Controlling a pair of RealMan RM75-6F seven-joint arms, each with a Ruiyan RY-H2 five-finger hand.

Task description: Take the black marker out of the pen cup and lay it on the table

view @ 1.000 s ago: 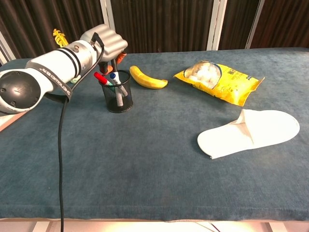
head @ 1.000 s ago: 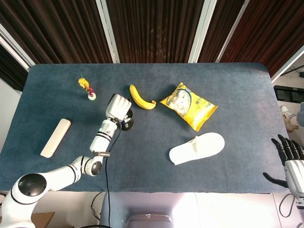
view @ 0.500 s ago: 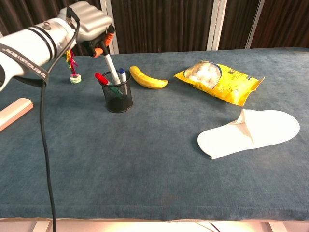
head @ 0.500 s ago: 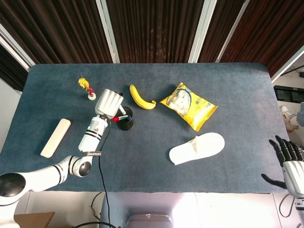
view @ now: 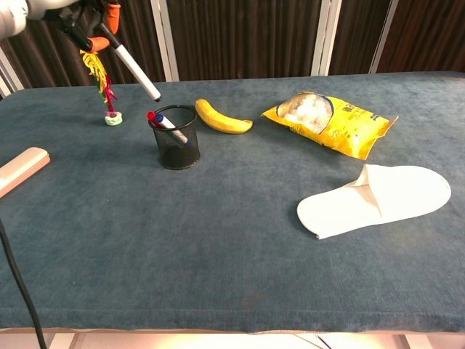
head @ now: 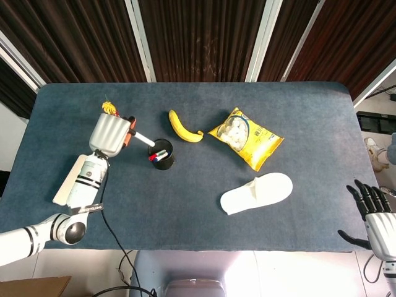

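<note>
A: What do you see from your head?

B: My left hand is raised above the blue surface, fingers curled round the black marker. The marker sticks out of my grip toward the right, its tip hanging just short of the pen cup, clear of the rim. Two more pens, one red-capped and one blue-capped, lean inside that cup.

A: And your other hand?

B: My right hand is far off at the right edge, fingers spread, holding nothing.

A: What else lies near you?

B: A banana is beyond the cup on the far side from my left hand, then a yellow snack bag, and a white slipper nearer me. A pale flat bar lies under my left forearm's side, and a small toy sits just behind my left hand.

A: Now from your chest?

B: Only a bit of my left hand shows at the top left corner. The marker slants down from it, tip in the air, above and to the left of the cup. The toy stands below my hand; the banana, bag and slipper lie off to the right.
</note>
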